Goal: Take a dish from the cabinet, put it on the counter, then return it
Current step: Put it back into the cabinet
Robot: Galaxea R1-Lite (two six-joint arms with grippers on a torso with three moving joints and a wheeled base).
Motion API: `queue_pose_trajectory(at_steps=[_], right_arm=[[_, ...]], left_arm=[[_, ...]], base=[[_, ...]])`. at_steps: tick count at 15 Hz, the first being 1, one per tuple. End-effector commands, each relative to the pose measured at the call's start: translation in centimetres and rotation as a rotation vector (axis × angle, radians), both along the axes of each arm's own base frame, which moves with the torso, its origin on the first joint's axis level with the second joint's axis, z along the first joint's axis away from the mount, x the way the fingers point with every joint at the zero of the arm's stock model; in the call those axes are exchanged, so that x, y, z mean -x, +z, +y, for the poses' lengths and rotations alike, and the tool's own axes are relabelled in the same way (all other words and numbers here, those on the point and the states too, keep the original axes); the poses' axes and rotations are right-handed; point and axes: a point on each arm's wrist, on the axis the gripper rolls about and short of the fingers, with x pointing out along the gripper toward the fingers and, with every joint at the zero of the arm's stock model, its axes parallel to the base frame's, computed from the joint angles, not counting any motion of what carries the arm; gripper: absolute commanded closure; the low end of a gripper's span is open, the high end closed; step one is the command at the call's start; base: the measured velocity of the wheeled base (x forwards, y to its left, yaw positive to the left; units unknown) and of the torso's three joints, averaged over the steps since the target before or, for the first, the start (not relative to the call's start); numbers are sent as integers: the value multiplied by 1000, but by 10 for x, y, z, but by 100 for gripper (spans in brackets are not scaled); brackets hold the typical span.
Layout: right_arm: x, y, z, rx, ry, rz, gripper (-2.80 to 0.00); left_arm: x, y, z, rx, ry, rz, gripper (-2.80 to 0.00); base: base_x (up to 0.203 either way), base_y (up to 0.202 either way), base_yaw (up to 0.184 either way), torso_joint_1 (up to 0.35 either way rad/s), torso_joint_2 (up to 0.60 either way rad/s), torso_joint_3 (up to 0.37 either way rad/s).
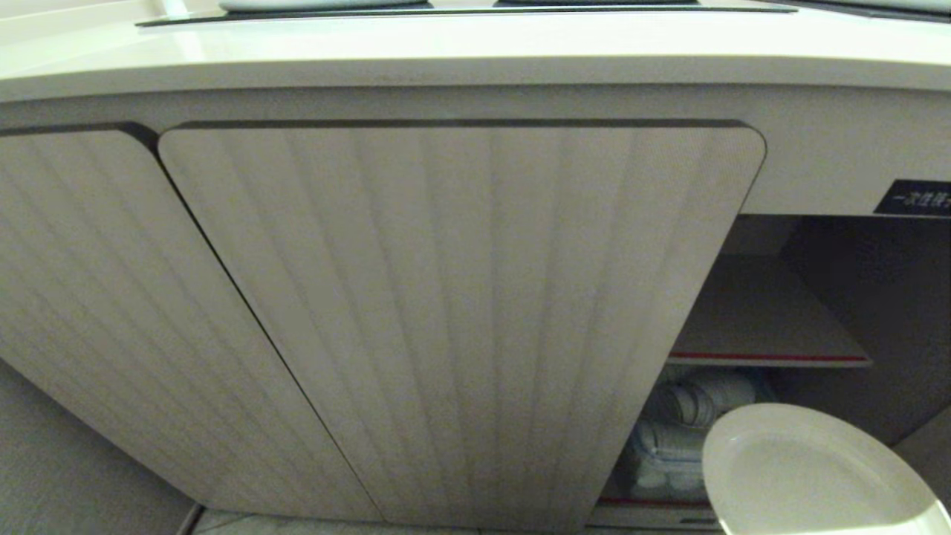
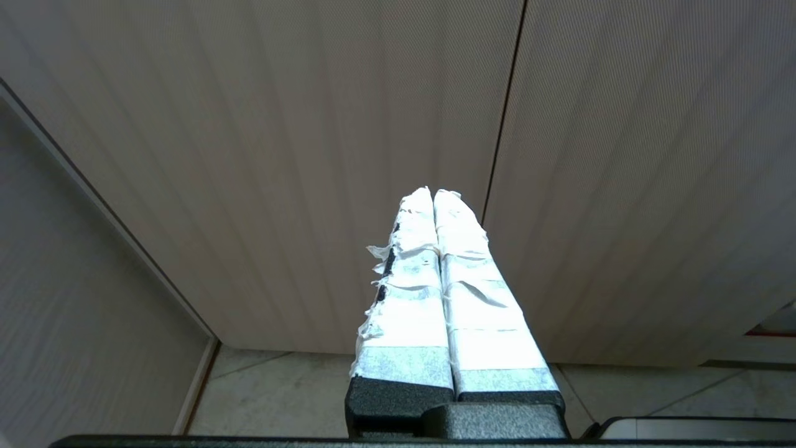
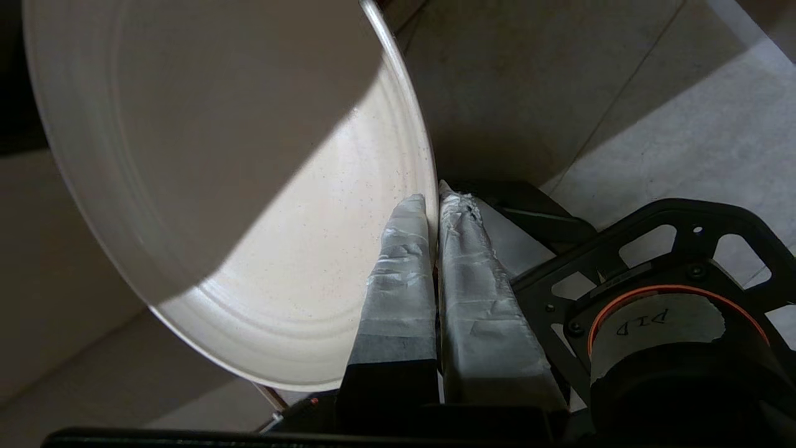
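Dish is pinched at its rim in the right gripper, its disc fanning out ahead of the fingertips, out in front of the open cabinet; counter lies above. Left gripper sits closed, empty, parked by the doors.

Small black label with white characters on the beige cabinet's top rail, right of the ribbed door: CJK script, cut off at frame edge, not legible. Handwritten letters, seemingly "PID" upside down, on the white tape patch inside the orange-ringed black wrist part.
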Motion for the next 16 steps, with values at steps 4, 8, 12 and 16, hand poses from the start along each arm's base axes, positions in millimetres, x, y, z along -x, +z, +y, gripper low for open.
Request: queue_pose_trajectory(at_steps=[4, 8, 12, 16], right_arm=[[-19, 2, -6, -7, -44, 22, 0], [-37, 2, -12, -3, -79, -23, 0], [-47, -1, -16, -8, -100, -13, 0], [-60, -5, -19, -14, -108, -2, 0]], left_arm=[[0, 0, 0, 1, 0, 0, 0], [0, 0, 0, 1, 0, 0, 0], [0, 0, 0, 1, 0, 0, 0], [0, 0, 0, 1, 0, 0, 0]], base=[[0, 0, 0, 0, 0, 0], [0, 0, 0, 0, 0, 0], [0, 0, 0, 0, 0, 0], [0, 0, 0, 0, 0, 0]])
